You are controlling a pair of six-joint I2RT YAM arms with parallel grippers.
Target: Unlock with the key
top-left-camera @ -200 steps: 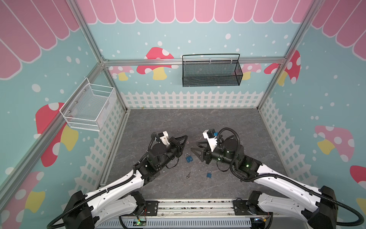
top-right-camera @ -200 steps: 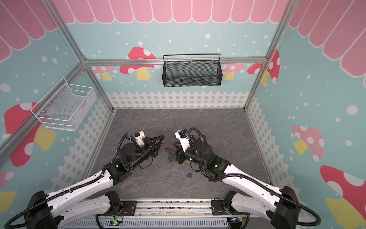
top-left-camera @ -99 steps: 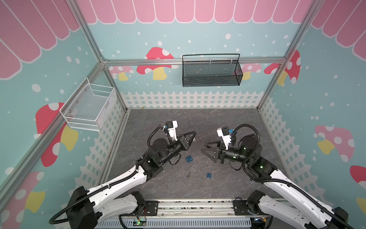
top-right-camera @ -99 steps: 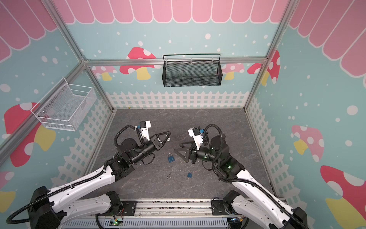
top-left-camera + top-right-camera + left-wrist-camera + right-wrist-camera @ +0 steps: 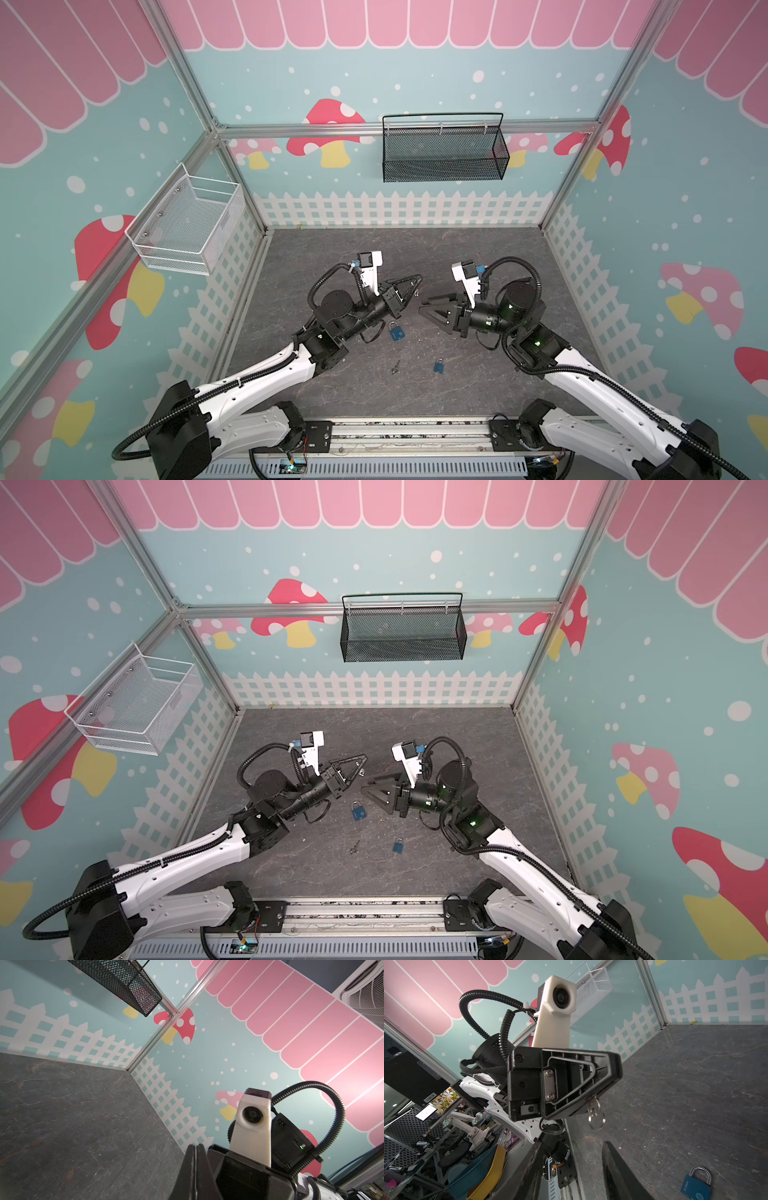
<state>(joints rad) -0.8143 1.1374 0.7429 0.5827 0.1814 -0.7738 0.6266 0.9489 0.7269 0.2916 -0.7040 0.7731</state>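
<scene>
Grey stone-patterned tabletop (image 5: 424, 245) fills the fenced cell, and both arms now hang above its middle, a little higher than they did a second ago. Since then the left gripper (image 5: 415, 281) has lifted toward the back edge, its fingers pressed together on the key (image 5: 593, 1103), which dangles with its split ring (image 5: 596, 1121) from the closed tips in the right wrist view. The right gripper (image 5: 424, 306) has risen and drawn back toward the right edge; its jaws stand spread with nothing between them. The padlock (image 5: 396, 331) lies flat on the tabletop below the gap between the two grippers, shackle apparently seated, touched by neither. A smaller padlock (image 5: 439, 366) and a second key (image 5: 395, 368) lie nearer the front edge, apart from each other. Judging from this, the key is secured but the lock is not in hand: the free right gripper most likely has to come to the left gripper's tips and take the key from it, so the key can be lined up with a keyway that cannot be seen here.
</scene>
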